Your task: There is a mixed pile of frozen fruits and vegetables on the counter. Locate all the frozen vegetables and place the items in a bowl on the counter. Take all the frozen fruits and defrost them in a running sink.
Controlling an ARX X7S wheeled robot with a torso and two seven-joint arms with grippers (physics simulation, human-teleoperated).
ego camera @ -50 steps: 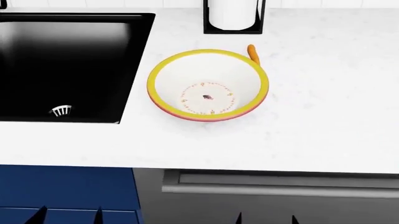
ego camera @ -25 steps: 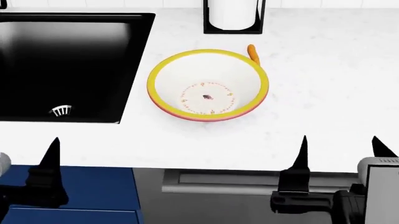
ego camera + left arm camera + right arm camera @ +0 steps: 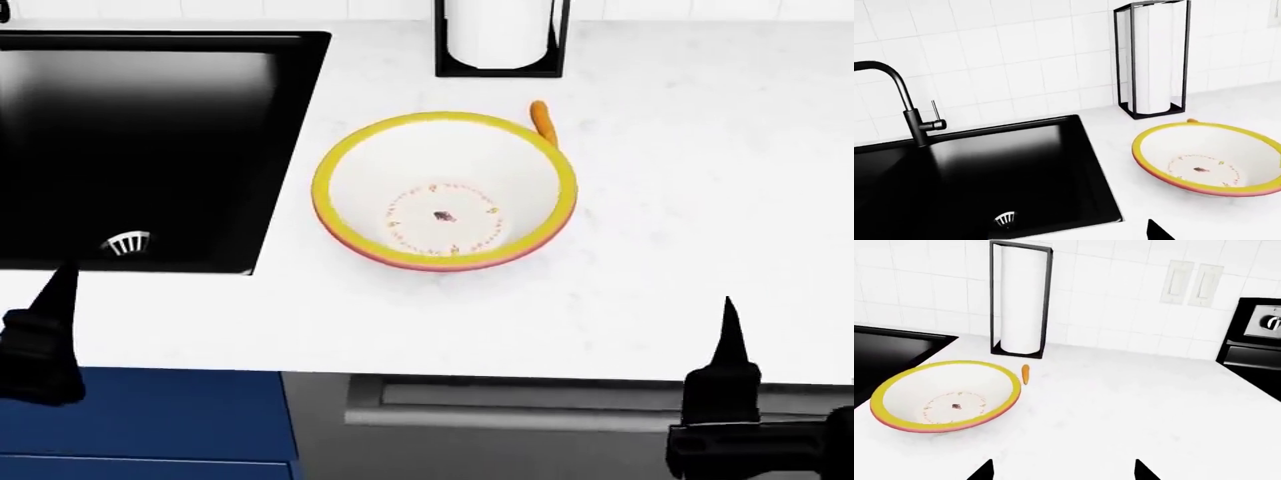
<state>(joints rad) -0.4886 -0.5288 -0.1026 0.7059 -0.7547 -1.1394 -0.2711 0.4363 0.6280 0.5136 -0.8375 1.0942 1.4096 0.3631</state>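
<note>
While both grippers hang at the counter's (image 3: pixel 694 200) near edge, the right gripper (image 3: pixel 1062 471) spread and empty, the left gripper's (image 3: pixel 47 330) jaws unreadable, the sink (image 3: pixel 134 140) lies left of the bowl (image 3: pixel 445 190). Behind it stands a paper-towel holder (image 3: pixel 1021 300). The carrot (image 3: pixel 542 118) touches the bowl's far rim, long axis pointing toward the wall.

I've got the white marble counter (image 3: pixel 694 180) ahead. The bowl (image 3: pixel 445 190) sits on it mid-counter, a carrot (image 3: pixel 542 120) touching its rim at one o'clock, the paper towel holder (image 3: pixel 501 40) at twelve o'clock.
</note>
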